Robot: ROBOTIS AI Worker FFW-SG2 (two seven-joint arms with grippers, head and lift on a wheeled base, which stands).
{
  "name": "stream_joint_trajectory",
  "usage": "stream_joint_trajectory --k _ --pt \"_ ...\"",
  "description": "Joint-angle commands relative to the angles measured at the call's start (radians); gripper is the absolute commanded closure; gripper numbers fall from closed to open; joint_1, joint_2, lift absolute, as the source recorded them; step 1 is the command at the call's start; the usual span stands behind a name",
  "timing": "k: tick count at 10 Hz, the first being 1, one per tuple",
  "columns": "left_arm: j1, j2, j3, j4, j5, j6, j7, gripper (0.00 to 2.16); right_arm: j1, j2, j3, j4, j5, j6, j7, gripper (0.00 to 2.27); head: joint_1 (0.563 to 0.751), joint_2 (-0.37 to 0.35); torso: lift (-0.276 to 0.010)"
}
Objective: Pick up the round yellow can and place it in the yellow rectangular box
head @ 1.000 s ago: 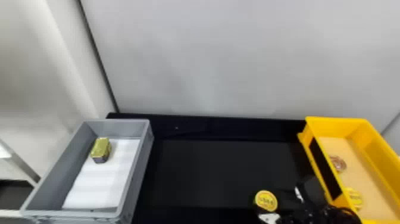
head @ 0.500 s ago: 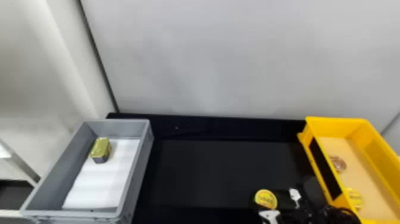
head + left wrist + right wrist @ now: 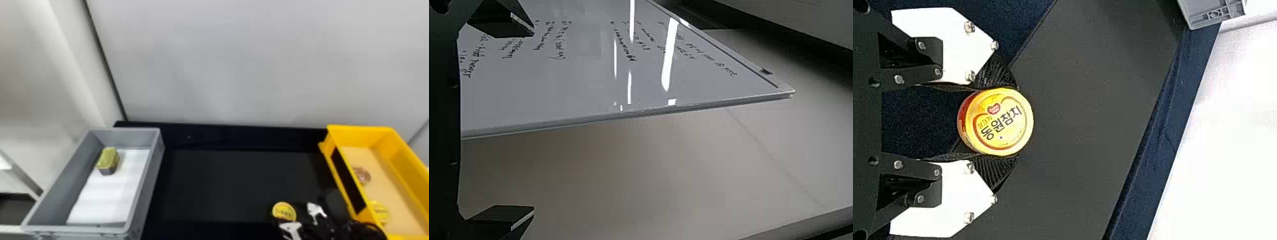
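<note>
Apparently, right hand (image 3: 1015, 121) grasps round yellow can (image 3: 998, 122), held between fingers. Better lift straight, with even squeeze, clear wall of yellow rectangular box (image 3: 360, 136) right of hand, lower gently before release.

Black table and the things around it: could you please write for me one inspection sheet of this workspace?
Surface: flat black table.
Job's things: round yellow can between the right gripper's fingers; yellow rectangular plastic box at the right, holding a reddish-brown round can and another yellow round can.
Clutter: grey plastic box at the left, holding a gold-topped block-shaped can.
Grippers: right closed on its can; left open, empty.
Cables: black cable-like loops beside the yellow box.
Surroundings: pale wall; whiteboard with handwriting.
</note>
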Motion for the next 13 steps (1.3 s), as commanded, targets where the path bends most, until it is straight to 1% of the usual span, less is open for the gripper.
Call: stream_joint_trajectory --k 1,5,8,10,13 --pt "0.000 -0.003 0.002 0.000 0.001 0.002 0.001 0.04 -0.001 0.000 0.004 -0.025 0.000 0.009 0.000 0.70 0.694 0.014 -0.061" --pt "-0.003 -0.003 -0.007 0.012 0.001 0.008 0.001 0.03 -0.061 0.003 0.026 -0.229 0.017 0.091 -0.018 0.70 0.694 0.014 -0.061" --pt "-0.003 -0.003 -0.010 0.017 0.001 0.009 0.001 0.04 -0.086 0.003 0.033 -0.361 0.035 0.180 -0.071 0.70 0.694 0.014 -0.061" --pt "-0.003 -0.003 -0.009 0.020 0.001 0.012 0.001 0.03 -0.096 0.003 0.026 -0.430 0.067 0.244 -0.107 0.70 0.694 0.014 -0.061" --pt "-0.003 -0.003 -0.007 0.022 0.001 0.017 0.003 0.03 -0.115 0.005 -0.014 -0.497 0.149 0.287 -0.110 0.70 0.694 0.014 -0.061"
